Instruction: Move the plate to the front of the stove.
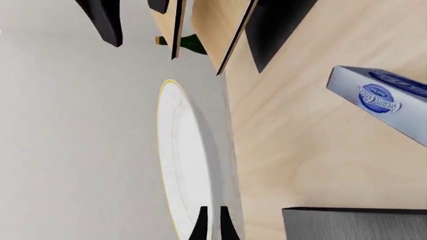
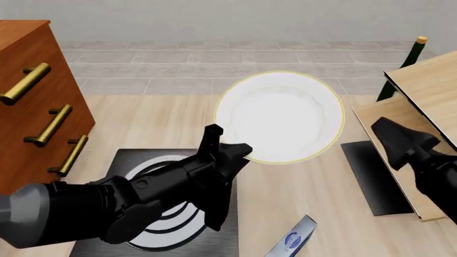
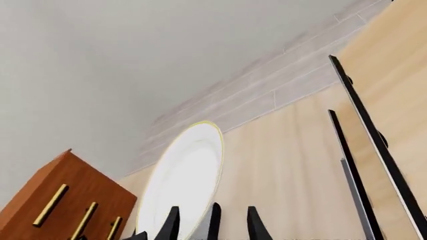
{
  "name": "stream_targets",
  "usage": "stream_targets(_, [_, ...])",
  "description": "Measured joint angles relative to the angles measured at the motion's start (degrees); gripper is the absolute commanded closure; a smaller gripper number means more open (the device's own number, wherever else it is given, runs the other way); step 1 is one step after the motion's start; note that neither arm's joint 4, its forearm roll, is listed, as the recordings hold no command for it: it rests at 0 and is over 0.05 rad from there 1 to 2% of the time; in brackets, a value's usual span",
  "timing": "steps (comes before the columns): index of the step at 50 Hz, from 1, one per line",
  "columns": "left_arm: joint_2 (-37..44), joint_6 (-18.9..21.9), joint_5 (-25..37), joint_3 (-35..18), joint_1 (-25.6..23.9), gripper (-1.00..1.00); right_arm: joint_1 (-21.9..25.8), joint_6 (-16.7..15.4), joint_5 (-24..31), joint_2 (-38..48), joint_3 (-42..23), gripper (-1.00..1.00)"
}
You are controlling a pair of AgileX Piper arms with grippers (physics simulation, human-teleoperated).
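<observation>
While left gripper (image 2: 230,145) pinches empty plate (image 2: 280,115) rim above stove (image 2: 146,158), right gripper (image 2: 389,131) state unclear.

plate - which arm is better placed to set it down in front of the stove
Left. Its gripper is shut on the plate's rim, just past the stove; the right gripper holds nothing.

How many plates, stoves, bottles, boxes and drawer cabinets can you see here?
plate: 1
stove: 1
bottle: 1
blue-and-white box: 1
wooden drawer cabinet: 1
Total: 5
</observation>
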Motion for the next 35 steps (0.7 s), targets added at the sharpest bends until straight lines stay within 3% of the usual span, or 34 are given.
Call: stream_targets(35, [-1.10,-0.31,-0.34,0.68,-1.30,1.00,2.94,6.02,-11.40,14.78,-1.71,-1.00])
